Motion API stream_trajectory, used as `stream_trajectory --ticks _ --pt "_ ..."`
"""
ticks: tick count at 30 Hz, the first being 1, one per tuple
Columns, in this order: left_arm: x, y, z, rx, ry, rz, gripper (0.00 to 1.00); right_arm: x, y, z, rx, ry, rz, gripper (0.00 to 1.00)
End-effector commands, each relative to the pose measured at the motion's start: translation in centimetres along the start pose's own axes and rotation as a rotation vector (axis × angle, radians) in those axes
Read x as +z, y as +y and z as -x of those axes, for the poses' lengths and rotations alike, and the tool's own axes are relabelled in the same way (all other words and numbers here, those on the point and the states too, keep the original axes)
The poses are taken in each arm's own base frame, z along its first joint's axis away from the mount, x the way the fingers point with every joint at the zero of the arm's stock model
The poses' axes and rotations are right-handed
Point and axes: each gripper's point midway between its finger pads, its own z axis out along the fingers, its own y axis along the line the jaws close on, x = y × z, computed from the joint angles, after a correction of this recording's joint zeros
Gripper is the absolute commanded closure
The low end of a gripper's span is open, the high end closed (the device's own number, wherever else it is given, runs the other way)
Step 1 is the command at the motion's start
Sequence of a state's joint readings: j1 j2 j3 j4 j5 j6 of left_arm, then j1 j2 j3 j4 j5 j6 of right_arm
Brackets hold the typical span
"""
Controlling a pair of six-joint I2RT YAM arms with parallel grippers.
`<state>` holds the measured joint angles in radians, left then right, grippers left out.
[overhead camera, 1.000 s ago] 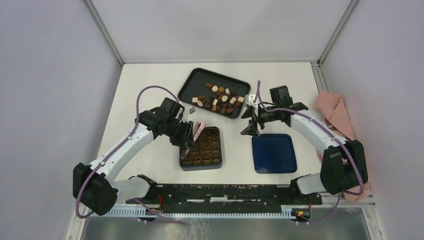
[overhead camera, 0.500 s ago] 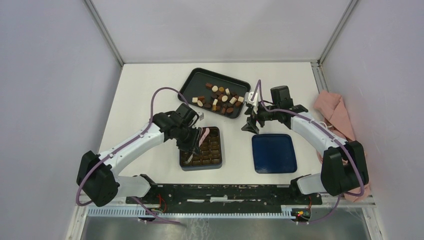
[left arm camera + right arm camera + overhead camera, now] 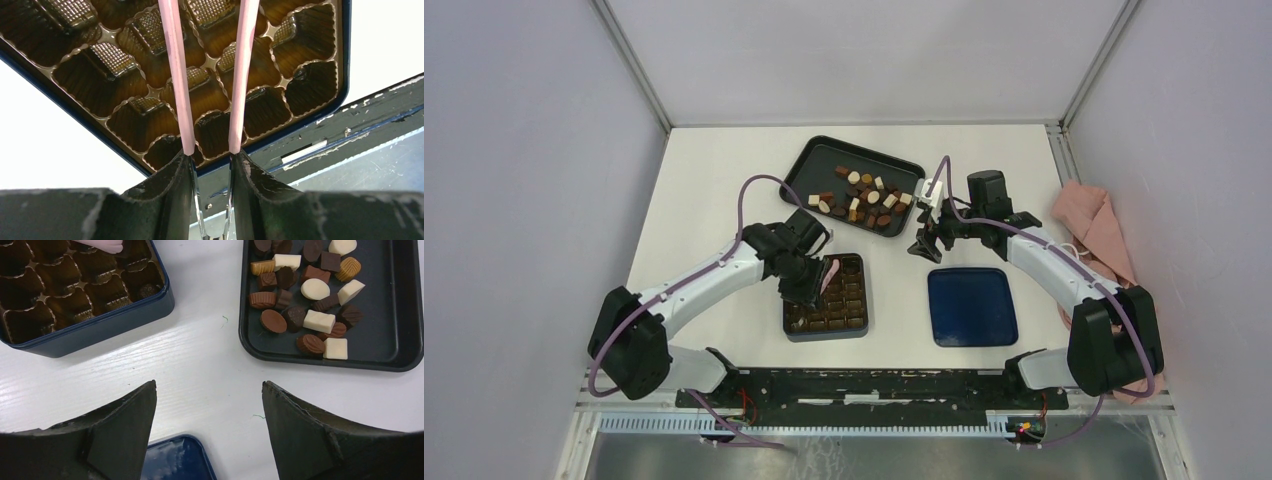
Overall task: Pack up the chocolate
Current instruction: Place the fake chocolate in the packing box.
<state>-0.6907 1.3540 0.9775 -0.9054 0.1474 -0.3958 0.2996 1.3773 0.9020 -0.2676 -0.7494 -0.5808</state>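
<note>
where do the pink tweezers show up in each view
Top external: pink tweezers at centre, over the compartment box.
Left wrist: two pink arms rising from the left gripper, centre.
Right wrist: only a pink tip, top edge, left.
Shared landmark: the compartment box.

Dark compartment box (image 3: 827, 335), pink tweezers (image 3: 176, 75), black tray (image 3: 822, 160), blue lid (image 3: 972, 306), pink cloth (image 3: 1096, 225)

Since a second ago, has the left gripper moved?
Yes. The left gripper, holding the pink tweezers, moved down, staying over the compartment box.
</note>
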Motion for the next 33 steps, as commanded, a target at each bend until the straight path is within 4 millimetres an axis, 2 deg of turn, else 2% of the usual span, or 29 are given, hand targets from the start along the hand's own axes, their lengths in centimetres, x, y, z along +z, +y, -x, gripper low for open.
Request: stream_trajectory --ticks 1,6,19,28,33 --pt "0.4 -0.2 1.1 -0.010 -0.037 0.008 0.92 -0.4 -0.2 1.2 -0.025 -0.035 -0.011 0.17" --pt "0.9 -0.1 1.2 -0.001 -0.024 0.013 0.88 -0.4 0.0 1.3 -0.030 -0.037 0.000 0.17" --pt "1.1 0.1 1.5 0.006 -0.024 0.024 0.62 -0.4 0.3 1.4 -0.041 -0.043 0.020 0.17" --pt "0.9 -0.1 1.7 0.013 -0.033 0.016 0.58 -0.4 0.5 1.3 -0.044 -0.044 0.031 0.17" --pt "-0.1 -0.9 2.6 0.014 -0.078 -0.014 0.61 -0.4 0.5 1.4 -0.045 -0.046 0.035 0.17"
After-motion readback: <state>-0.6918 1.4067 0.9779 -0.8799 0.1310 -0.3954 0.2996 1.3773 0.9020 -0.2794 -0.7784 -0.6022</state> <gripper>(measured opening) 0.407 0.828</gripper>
